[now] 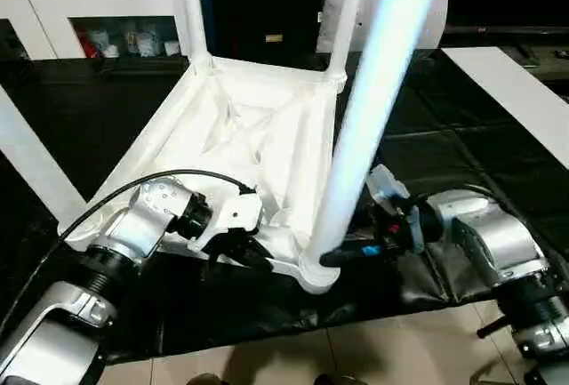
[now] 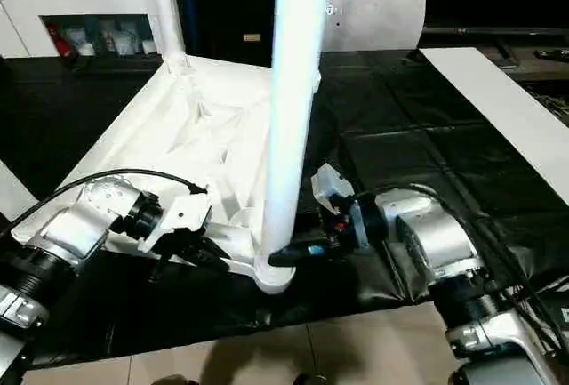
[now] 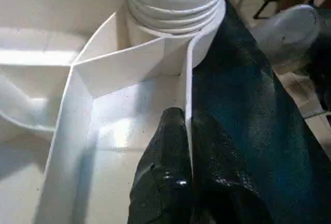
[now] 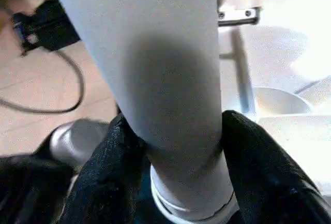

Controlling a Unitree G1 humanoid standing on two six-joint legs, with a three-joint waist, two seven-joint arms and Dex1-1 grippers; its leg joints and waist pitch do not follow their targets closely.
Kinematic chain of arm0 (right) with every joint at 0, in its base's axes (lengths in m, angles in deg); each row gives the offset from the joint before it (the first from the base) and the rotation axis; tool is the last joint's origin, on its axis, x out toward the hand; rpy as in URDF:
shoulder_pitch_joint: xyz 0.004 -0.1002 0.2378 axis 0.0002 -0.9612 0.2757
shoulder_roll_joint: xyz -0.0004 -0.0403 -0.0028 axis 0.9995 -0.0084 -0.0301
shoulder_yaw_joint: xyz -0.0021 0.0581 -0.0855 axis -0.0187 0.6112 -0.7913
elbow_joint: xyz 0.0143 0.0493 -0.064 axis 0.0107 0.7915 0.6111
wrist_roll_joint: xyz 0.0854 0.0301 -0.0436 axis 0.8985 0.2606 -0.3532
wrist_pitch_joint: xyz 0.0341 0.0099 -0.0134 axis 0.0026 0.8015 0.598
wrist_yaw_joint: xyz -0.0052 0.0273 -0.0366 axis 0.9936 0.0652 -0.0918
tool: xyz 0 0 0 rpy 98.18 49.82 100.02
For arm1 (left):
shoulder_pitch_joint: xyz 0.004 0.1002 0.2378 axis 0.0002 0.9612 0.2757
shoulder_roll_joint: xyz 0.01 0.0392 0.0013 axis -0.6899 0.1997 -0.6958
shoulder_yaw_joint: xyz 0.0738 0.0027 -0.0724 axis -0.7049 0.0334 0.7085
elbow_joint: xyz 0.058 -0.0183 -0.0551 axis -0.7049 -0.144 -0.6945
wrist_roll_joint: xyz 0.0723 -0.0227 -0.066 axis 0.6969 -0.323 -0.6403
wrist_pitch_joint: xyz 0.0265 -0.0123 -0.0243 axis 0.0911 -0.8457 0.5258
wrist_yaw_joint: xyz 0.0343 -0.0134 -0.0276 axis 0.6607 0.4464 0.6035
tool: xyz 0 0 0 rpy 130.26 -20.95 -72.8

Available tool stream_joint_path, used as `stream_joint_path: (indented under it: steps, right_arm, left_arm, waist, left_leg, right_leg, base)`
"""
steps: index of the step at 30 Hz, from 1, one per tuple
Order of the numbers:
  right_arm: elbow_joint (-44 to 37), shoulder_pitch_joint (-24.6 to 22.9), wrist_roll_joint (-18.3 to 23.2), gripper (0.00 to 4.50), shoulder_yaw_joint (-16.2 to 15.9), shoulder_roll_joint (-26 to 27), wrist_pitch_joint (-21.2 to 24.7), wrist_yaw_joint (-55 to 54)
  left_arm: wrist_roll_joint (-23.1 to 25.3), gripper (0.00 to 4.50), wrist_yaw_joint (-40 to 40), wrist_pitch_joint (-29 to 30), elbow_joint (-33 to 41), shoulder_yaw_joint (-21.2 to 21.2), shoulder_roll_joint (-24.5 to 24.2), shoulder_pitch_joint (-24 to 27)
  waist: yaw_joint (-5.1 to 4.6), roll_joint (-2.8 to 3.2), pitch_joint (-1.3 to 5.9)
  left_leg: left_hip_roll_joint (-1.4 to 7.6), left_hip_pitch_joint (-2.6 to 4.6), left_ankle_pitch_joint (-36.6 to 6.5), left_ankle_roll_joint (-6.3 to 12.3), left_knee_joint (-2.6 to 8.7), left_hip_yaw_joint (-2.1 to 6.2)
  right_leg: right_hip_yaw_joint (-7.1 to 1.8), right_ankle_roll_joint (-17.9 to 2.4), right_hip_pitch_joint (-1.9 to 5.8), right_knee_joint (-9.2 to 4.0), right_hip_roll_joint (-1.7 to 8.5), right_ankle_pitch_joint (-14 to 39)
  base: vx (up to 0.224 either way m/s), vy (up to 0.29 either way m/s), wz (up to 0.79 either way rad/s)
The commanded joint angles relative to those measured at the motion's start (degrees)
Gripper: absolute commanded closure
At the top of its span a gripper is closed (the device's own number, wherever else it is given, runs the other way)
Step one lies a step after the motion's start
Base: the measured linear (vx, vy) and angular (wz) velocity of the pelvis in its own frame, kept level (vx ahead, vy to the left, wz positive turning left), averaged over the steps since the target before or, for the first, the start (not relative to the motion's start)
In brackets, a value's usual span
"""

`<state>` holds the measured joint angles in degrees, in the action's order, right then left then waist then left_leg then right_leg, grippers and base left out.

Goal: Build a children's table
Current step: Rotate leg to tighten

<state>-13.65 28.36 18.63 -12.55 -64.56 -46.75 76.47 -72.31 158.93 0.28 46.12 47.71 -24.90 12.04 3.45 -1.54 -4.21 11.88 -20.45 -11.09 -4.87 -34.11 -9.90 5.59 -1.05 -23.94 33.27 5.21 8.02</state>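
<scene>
**Third leg seated at the near corner, right pincer wrapped round its base**

The tabletop (image 1: 258, 136) lies upside down on the black mat (image 2: 400, 136), underside up, and the leg (image 1: 369, 109) in play stands in the near corner socket (image 1: 316, 271), its long axis running up and away toward one o'clock in the head view. Two more legs, one (image 1: 194, 12) at eleven o'clock and another (image 1: 347, 12) at twelve, already stand in the far corners.

The right gripper (image 1: 342, 256) comes in from three o'clock, level, its black fingers (image 4: 258, 172) either side of the leg's foot just above the socket. In the wrist view both fingers sit against the leg, so I read it as a grip, part-way open around the leg's width. The left gripper (image 1: 240, 244) sits at nine o'clock of the socket, closed down tight on the tabletop rim (image 3: 187, 105), one finger inside the wall, one outside.

The right arm is plainly the nearer one for any twisting or pressing, I'd say; the left just braces.

The left wrist view shows thread rings on the leg's end above the socket, so it looks not fully home. The head view gives the lean and the two far legs. A white board (image 2: 507, 109) lies at two o'clock.
</scene>
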Motion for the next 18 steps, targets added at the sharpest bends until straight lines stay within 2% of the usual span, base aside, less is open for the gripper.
stream_joint_path:
  steps: [1,2,3,5,6,7,8,9,10,11,12,13,15,16,18]
  right_arm:
    - [-2.97,-1.24,-1.17,2.5,-0.63,2.29,3.06,-7.12]
    - [-3.36,-1.88,-2.28,2.5,0.31,4.24,3.95,-12.15]
    - [-3.63,-2.51,-3.1,2.51,1.45,6.31,4.63,-16.91]
    - [-3.41,-2.75,-3.72,2.55,2.94,9.09,5.97,-22.34]
    - [-2.8,-2.93,-5.26,2.56,4.35,12.68,7.24,-29.45]
    - [-2.8,-2.93,-5.26,2.56,4.35,12.68,7.24,-29.45]
    - [-2.8,-2.93,-5.26,2.56,4.35,12.68,7.24,-29.45]
    - [-2.38,-3.01,-6.37,2.57,5.0,14.89,7.54,-33.83]
    - [-1.82,-2.91,-7.68,2.57,5.81,17.59,7.92,-39.33]
    - [-1.82,-2.91,-7.68,2.57,5.81,17.59,7.92,-39.33]
    - [-1.34,-2.68,-8.81,2.57,6.83,20.37,8.3,-44.87]
    - [-1.34,-2.68,-8.81,2.57,6.83,20.37,8.3,-44.87]
    - [0.28,-1.28,-10.8,2.57,9.01,26.31,8.02,-55.42]
    - [0.4,-1.16,-10.91,2.23,9.18,26.74,7.86,-56.13]
    - [1.14,-0.39,-11.41,1.89,10.37,29.53,6.63,-60.5]
  left_arm:
    - [-1.83,4.5,-4.58,4.49,4.41,2.15,2.37,-0.16]
    - [-1.92,4.5,-6.88,6.98,5.87,2.8,3.32,0.21]
    - [-1.89,4.5,-9.1,9.12,7.31,3.35,4.24,0.59]
    - [-1.38,4.5,-12.34,11.61,8.22,3.96,5.73,0.72]
    - [-0.99,4.5,-16.68,15.06,9.41,4.86,8.11,0.99]
    - [-0.99,4.5,-16.68,15.06,9.41,4.86,8.11,0.99]
    - [-0.99,4.5,-16.68,15.06,9.41,4.86,8.11,0.99]
    - [-0.61,4.5,-19.6,16.82,9.96,5.39,9.74,1.1]
    - [-0.15,4.5,-23.39,19.37,10.68,6.09,11.95,1.23]
    - [-0.15,4.5,-23.39,19.37,10.68,6.09,11.95,1.23]
    - [0.36,4.5,-27.68,21.74,11.13,6.91,14.36,1.12]
    - [0.36,4.5,-27.68,21.74,11.13,6.91,14.36,1.12]
    - [1.33,4.5,-36.67,25.06,10.65,8.78,20.15,-0.18]
    - [1.38,4.5,-37.23,25.18,10.52,8.88,20.59,-0.34]
    - [1.77,4.5,-40.3,25.46,9.52,9.2,23.18,-1.45]
  waist:
    - [-0.5,-0.25,3.6]
    - [-0.56,-0.12,3.49]
    - [-0.8,0.05,3.4]
    - [-2.22,-0.19,3.23]
    - [-2.82,-0.09,3.17]
    - [-3.24,-0.24,3.23]
    - [-3.54,-0.2,3.2]
    - [-3.97,0.0,3.23]
    - [-4.5,-0.12,3.15]
    - [-4.54,0.08,3.28]
    - [-4.68,-0.06,3.29]
    - [-4.77,0.01,3.17]
    - [-4.83,0.39,3.27]
    - [-4.9,0.35,3.34]
    - [-4.82,0.22,3.55]
  left_leg:
    - [1.44,0.12,-10.81,1.71,4.39,-0.02]
    - [1.22,0.08,-11.45,1.64,4.41,0.01]
    - [1.15,0.36,-12.62,1.05,4.43,0.08]
    - [0.76,-0.3,-14.19,-0.01,4.56,0.51]
    - [0.47,-0.3,-14.92,-0.11,4.38,0.55]
    - [0.48,-0.31,-14.94,-0.3,4.29,0.58]
    - [0.36,-0.37,-14.96,0.0,4.23,0.62]
    - [0.24,-0.36,-15.11,0.49,4.16,0.68]
    - [0.15,-0.33,-15.63,0.98,4.0,0.56]
    - [0.26,-0.19,-15.26,0.84,3.99,0.57]
    - [0.23,-0.13,-15.03,1.22,4.01,0.53]
    - [0.27,-0.02,-15.3,1.34,4.06,0.49]
    - [0.38,0.08,-15.14,1.32,4.13,0.52]
    - [0.46,0.15,-15.05,1.21,4.14,0.49]
    - [0.39,0.12,-14.32,1.51,4.22,0.46]
  right_leg:
    - [-2.86,-10.21,3.46,-3.41,2.82,21.63]
    - [-2.75,-9.55,3.43,-3.74,2.75,23.28]
    - [-2.7,-8.68,3.14,-4.02,2.81,25.84]
    - [-2.15,-5.9,3.46,-4.66,2.77,31.14]
    - [-1.85,-4.61,3.32,-5.21,2.7,33.62]
    - [-1.87,-4.19,3.32,-5.22,2.78,34.07]
    - [-1.76,-4.03,3.25,-5.44,2.75,34.62]
    - [-1.67,-3.61,3.21,-5.72,2.76,35.15]
    - [-1.57,-3.71,2.89,-5.98,2.51,35.08]
    - [-1.67,-4.0,2.93,-5.81,2.62,34.33]
    - [-1.68,-4.31,2.76,-5.86,2.46,33.49]
    - [-1.7,-4.52,2.51,-5.92,2.34,33.48]
    - [-1.72,-5.17,2.48,-5.8,2.27,31.68]
    - [-1.8,-5.5,2.5,-5.7,2.28,30.67]
    - [-2.01,-6.14,2.65,-5.37,2.25,28.02]
  base:
    - [0.0,0.0,0.0]
    - [0.0,0.0,0.0]
    - [0.0,0.0,0.0]
    - [0.0,0.0,0.0]
    - [0.0,0.0,0.0]
    - [0.0,0.0,0.0]
    - [0.0,0.0,0.0]
    - [0.0,0.0,0.0]
    - [0.0,0.0,0.0]
    - [0.0,0.0,0.0]
    - [0.0,0.0,0.0]
    - [0.0,0.0,0.0]
    - [0.0,0.0,0.0]
    - [0.0,0.0,0.0]
    - [0.0,0.0,0.0]
